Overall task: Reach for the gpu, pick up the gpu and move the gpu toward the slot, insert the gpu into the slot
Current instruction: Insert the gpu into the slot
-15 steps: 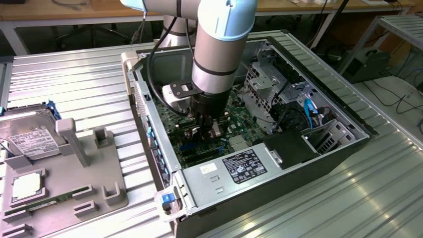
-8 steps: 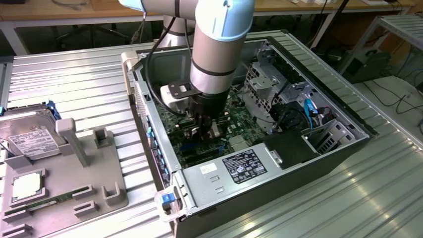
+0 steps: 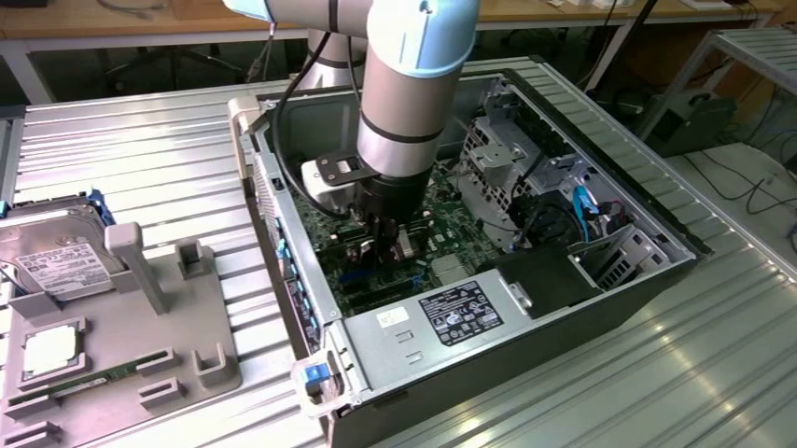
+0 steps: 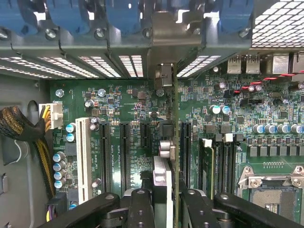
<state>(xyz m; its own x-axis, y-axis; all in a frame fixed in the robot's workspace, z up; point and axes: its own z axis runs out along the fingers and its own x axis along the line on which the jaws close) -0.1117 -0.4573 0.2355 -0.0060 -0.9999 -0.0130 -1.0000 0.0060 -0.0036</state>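
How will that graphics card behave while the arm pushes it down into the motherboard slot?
The gpu, seen edge-on in the pincer, looks thin and rigid, so it probably stays straight. Its exposed components suggest fragility. It might tilt if pushed unevenly.

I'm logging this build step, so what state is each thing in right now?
gpu: held edge-on between the fingers, above the motherboard, over a black slot.
gripper: shut on the gpu, inside the case.
computer case: lying on its side, side panel off.
CPU socket: empty.
hard drive: in the grey holder, outside the case.
power supply: mounted in the case.
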